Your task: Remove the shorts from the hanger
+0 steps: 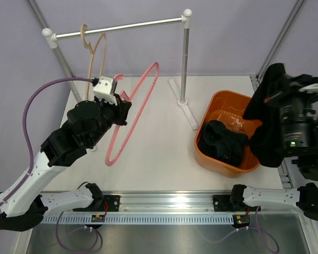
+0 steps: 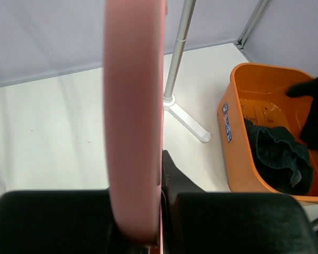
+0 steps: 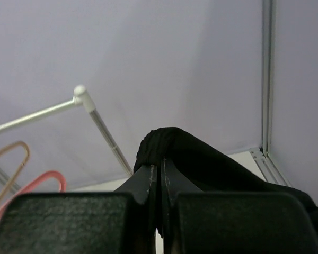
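Two pairs of shorts are in view, and neither is on a hanger. The black shorts point(image 1: 265, 127) hang limp from the right gripper point(image 3: 159, 203), whose fingers are clamped shut on a fold of the cloth. The fabric bulges up over the fingertips in the right wrist view. This pair dangles above the right-hand side of the orange basket point(image 1: 230, 111), its lower end level with the basket's right rim; I cannot tell whether it touches the rim. The navy shorts point(image 1: 222, 140) lie crumpled inside the same basket, toward its near end.

The left gripper point(image 1: 122, 108) is raised over the middle-left of the bench point(image 1: 164, 153). Its fingers are closed tight on a pink hanger point(image 2: 133, 106), which carries no cloth. The hanger is held tilted and off the rail, with one end pointing up toward the rack and the other slanting down toward the bench.

At the far side of the bench stands a clothes rack. A beige hanger point(image 1: 90, 53) hangs from the left end of its rail point(image 1: 122, 26). The basket sits to the right of the rack's foot.
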Robot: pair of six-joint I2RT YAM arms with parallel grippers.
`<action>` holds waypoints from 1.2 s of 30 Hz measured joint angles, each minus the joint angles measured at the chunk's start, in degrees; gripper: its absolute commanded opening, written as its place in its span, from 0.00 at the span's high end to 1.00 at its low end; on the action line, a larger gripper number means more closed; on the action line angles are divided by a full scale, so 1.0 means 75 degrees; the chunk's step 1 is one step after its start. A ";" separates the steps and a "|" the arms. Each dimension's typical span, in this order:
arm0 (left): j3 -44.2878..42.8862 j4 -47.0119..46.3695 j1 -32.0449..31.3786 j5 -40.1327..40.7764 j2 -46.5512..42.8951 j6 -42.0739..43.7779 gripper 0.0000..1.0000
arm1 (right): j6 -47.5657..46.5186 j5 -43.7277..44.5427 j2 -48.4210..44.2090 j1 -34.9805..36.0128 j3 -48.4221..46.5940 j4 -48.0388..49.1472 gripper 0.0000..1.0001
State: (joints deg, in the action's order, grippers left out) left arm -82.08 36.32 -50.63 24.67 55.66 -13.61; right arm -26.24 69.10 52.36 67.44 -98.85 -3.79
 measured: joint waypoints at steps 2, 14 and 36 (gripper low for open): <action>0.0026 0.0012 0.0000 -0.0023 0.0032 0.0000 1.00 | 0.0405 -0.0032 0.0207 -0.0015 0.0256 -0.0545 1.00; 0.0023 0.0006 0.0000 -0.0140 0.0210 0.0000 1.00 | 0.3296 -0.1900 0.1556 -0.2471 -0.0522 -0.3981 1.00; -0.2209 0.1381 0.0271 -0.0064 0.1649 0.0411 1.00 | 0.8043 -0.5578 -0.0918 -0.4666 0.6712 -0.5817 0.80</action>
State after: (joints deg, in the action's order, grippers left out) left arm -98.65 46.68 -48.60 24.18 68.03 -10.52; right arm 34.09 27.27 45.47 32.45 -48.51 -47.42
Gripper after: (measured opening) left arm 0.061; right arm 0.086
